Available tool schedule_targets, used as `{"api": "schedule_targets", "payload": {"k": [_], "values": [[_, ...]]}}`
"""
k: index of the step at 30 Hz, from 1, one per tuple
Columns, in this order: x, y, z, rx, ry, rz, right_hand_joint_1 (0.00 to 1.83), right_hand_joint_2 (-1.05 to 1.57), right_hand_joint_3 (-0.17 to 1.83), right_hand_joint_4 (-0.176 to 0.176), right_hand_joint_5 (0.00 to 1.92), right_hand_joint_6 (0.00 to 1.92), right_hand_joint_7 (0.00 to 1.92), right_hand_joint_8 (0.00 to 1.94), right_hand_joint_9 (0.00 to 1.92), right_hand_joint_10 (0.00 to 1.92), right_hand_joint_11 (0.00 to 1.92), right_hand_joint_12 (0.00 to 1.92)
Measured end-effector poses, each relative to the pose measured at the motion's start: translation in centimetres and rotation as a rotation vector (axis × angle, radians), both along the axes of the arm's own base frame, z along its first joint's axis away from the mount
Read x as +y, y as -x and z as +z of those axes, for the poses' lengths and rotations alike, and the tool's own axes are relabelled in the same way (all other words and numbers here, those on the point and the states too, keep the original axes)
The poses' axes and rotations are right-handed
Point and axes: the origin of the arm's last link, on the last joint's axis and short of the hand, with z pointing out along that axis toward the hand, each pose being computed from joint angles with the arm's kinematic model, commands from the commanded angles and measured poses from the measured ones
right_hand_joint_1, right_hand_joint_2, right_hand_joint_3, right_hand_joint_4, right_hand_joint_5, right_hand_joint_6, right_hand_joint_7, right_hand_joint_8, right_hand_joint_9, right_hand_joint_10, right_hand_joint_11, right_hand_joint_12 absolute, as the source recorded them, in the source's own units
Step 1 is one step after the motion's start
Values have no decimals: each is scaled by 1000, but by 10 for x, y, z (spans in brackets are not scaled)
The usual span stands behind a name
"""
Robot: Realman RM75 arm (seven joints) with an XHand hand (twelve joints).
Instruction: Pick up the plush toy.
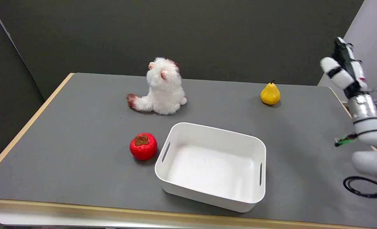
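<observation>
One plush toy (163, 87), white and fluffy with a reddish-brown tail tip, sits upright on the far middle of the grey surface (64, 152), its back toward the camera. Nearer the camera, a red persimmon-like fruit (143, 146) lies just beside the left wall of a white bin (211, 165) with slot handles. A yellow pear (270, 93) stands well apart to the toy's right, near the far edge. At the right edge of the view, the right hand (344, 68) is raised in the air beyond the surface, well apart from the toy, holding nothing; whether its fingers are spread or curled I cannot tell.
</observation>
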Motion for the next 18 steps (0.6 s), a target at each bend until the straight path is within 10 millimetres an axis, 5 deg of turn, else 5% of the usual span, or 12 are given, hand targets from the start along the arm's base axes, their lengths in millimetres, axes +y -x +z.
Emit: {"api": "schedule_targets", "payload": {"k": [9,18], "values": [[-64,-32,-37,131,-69,-67,274,548,878,-18,4,72,-1,-1,-1,-1,-1,104],[-133,-63,-102,263,-144,-167,304,595,725,-14,-1,17,-1,-1,-1,-1,-1,89]]}}
